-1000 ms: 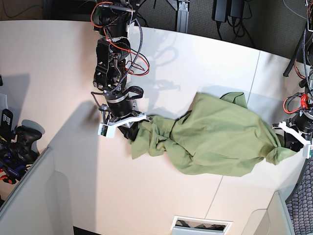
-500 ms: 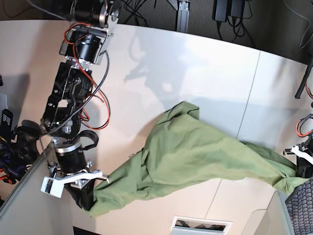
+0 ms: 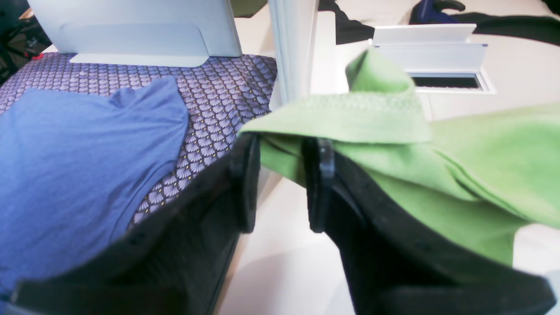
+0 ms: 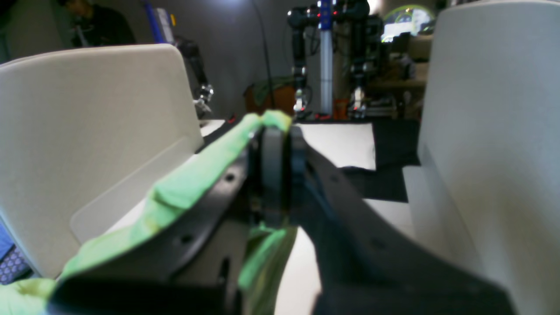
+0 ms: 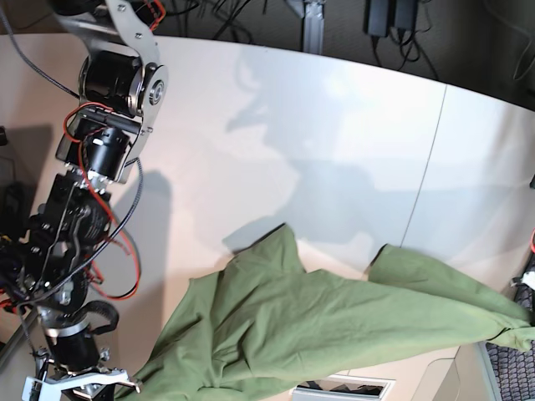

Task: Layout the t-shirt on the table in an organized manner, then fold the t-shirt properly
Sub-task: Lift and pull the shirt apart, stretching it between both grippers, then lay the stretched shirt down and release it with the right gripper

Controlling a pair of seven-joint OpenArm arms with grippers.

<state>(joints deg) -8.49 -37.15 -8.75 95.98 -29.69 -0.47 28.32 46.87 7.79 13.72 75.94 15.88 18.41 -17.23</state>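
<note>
We see the light olive-green cotton t-shirt (image 5: 334,322) stretched over the smooth white table (image 5: 334,134) between both grippers. Right gripper (image 4: 278,170) fingers pressed together, pinching a fold that drapes over their left side. Left gripper (image 3: 280,183) fingers part-spread with the hem (image 3: 350,118) caught between them, cloth trailing to their right.

blue garment (image 3: 83,166) on patterned mat (image 3: 218,92) | white-grey panel (image 4: 87,131) | slotted white tray (image 3: 437,65)
</note>
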